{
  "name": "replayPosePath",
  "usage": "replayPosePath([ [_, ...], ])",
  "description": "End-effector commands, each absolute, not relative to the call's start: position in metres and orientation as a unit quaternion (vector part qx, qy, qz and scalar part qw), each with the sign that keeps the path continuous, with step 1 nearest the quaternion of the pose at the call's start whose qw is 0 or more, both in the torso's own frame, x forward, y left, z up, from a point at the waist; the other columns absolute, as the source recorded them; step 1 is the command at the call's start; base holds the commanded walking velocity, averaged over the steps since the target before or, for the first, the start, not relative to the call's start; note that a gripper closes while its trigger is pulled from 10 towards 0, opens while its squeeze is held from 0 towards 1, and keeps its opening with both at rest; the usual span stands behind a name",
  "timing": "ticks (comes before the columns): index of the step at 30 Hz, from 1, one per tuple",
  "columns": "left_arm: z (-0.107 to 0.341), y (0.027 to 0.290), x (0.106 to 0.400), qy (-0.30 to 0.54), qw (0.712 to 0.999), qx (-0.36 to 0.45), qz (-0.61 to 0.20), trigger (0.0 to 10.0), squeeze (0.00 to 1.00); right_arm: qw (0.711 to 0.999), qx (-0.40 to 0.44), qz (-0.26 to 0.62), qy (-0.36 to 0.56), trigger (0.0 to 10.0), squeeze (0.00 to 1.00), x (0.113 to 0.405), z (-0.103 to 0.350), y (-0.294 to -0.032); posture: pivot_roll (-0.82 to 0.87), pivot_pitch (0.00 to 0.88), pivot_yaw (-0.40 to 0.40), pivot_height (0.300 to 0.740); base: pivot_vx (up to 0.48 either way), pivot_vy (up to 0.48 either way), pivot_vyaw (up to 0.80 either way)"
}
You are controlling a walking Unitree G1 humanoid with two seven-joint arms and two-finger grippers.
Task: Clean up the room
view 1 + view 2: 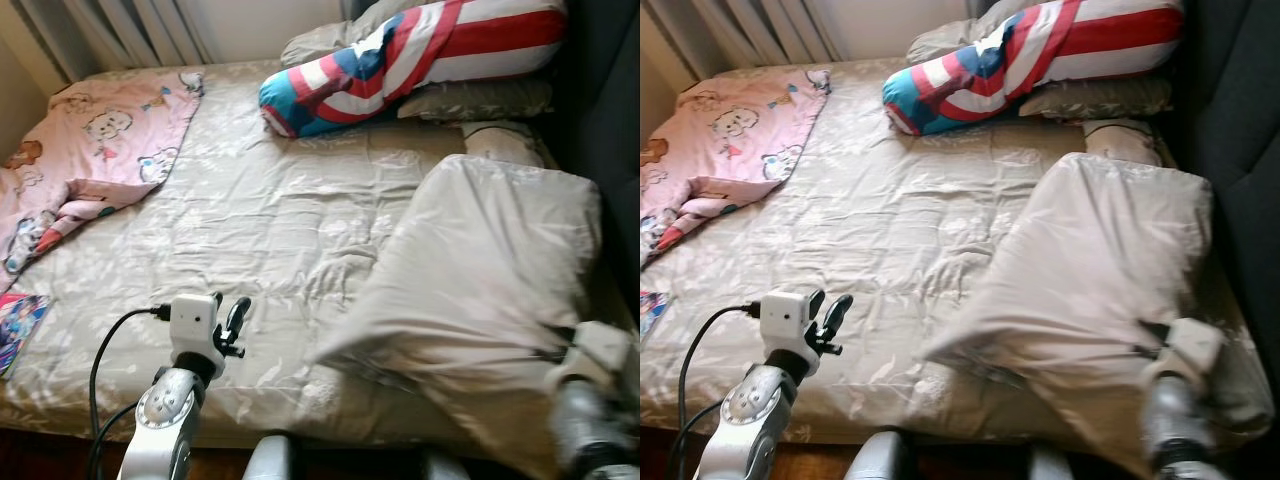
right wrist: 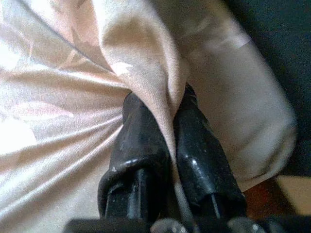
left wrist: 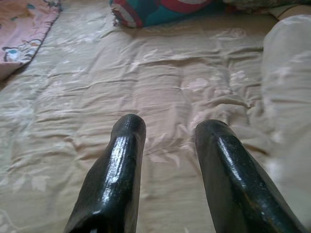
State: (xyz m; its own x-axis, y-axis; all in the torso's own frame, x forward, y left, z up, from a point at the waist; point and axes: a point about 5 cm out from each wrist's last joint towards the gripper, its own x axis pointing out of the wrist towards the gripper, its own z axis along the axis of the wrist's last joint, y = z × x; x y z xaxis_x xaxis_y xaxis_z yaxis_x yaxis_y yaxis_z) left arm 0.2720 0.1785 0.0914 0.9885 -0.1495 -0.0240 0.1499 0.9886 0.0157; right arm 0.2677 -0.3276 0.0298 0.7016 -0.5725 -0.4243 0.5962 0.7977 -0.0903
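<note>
Pinching a fold of the beige pillow (image 1: pixel 480 270), the right gripper (image 2: pixel 170 126) sits at lower right of the frame, fingers closed on the cloth, which lies bunched over the bed's (image 1: pixel 250 210) right half. At lower left the left gripper (image 3: pixel 167 145) hovers above the sheet, fingers narrowly apart, holding nothing.

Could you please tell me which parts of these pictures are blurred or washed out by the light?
Eye views: the right gripper is smeared; the bed and left gripper are sharp. Right wrist view: the pillow pinched in the fingers is soft, glaring white at one edge. Left wrist view: the pillow's fold blurs.
</note>
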Motion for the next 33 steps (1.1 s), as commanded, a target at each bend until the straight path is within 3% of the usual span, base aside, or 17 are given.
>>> replayPosePath([
  [1,0.087,0.183,0.271,0.017,0.997,0.013,-0.069,10.0,0.0,0.907,0.002,-0.389,0.164,0.0,0.0,0.263,0.062,-0.368,-0.04,0.087,0.095,0.655,0.0,0.0,0.0],
  [2,0.087,0.183,0.271,0.017,0.997,0.013,-0.069,10.0,0.0,0.907,0.002,-0.389,0.164,0.0,0.0,0.263,0.062,-0.368,-0.04,0.087,0.095,0.655,0.0,0.0,0.0],
  [7,0.086,0.184,0.271,0.017,0.997,0.013,-0.069,10.0,0.0,0.874,-0.065,-0.464,0.128,0.0,0.0,0.243,0.109,-0.424,-0.05,0.087,0.098,0.655,0.0,0.0,0.0],
  [9,0.084,0.184,0.27,0.018,0.997,0.014,-0.068,10.0,0.0,0.866,-0.092,-0.476,0.12,0.0,0.0,0.239,0.12,-0.434,-0.05,0.087,0.102,0.655,0.0,0.0,0.0],
  [12,0.083,0.183,0.27,0.019,0.997,0.015,-0.07,10.0,0.0,0.871,-0.096,-0.463,0.131,0.0,0.0,0.245,0.117,-0.428,-0.05,0.089,0.104,0.655,0.0,0.0,0.0],
  [13,0.083,0.183,0.27,0.019,0.997,0.015,-0.07,10.0,0.0,0.874,-0.099,-0.456,0.135,3.6,0.0,0.247,0.114,-0.425,-0.05,0.089,0.104,0.655,0.0,0.0,0.0],
  [14,0.083,0.183,0.27,0.02,0.997,0.016,-0.07,10.0,0.0,0.878,-0.101,-0.447,0.137,10.0,0.0,0.25,0.112,-0.42,-0.05,0.089,0.104,0.655,0.0,0.0,0.0],
  [17,0.082,0.182,0.269,0.02,0.997,0.016,-0.071,10.0,0.0,0.884,-0.096,-0.435,0.138,10.0,0.0,0.254,0.107,-0.414,-0.05,0.088,0.105,0.655,0.0,0.0,0.0],
  [19,0.082,0.183,0.269,0.02,0.997,0.016,-0.07,10.0,0.0,0.894,-0.094,-0.421,0.12,10.0,1.0,0.261,0.109,-0.407,-0.05,0.087,0.104,0.655,0.0,0.0,0.0],
  [23,0.082,0.183,0.27,0.019,0.997,0.016,-0.071,10.0,0.0,0.911,-0.151,-0.369,0.105,10.0,1.0,0.273,0.112,-0.393,-0.05,0.084,0.102,0.655,0.0,0.0,0.0],
  [29,0.08,0.18,0.271,0.019,0.997,0.012,-0.072,10.0,0.0,0.942,-0.13,-0.301,0.078,10.0,1.0,0.289,0.109,-0.369,-0.05,0.075,0.097,0.655,0.0,0.0,0.0],
  [30,0.08,0.179,0.271,0.019,0.997,0.01,-0.073,10.0,0.0,0.948,-0.134,-0.28,0.076,10.0,0.73,0.292,0.107,-0.362,-0.05,0.075,0.097,0.655,0.0,0.0,0.0],
  [31,0.079,0.178,0.271,0.019,0.997,0.008,-0.073,10.0,0.0,0.96,-0.127,-0.239,0.067,10.0,0.0,0.299,0.102,-0.345,-0.06,0.07,0.094,0.655,0.0,0.0,0.0],
  [33,0.077,0.176,0.272,0.021,0.997,0.007,-0.074,10.0,0.0,0.974,-0.113,-0.189,0.05,10.0,0.0,0.306,0.097,-0.321,-0.06,0.068,0.092,0.655,0.0,0.0,0.0],
])
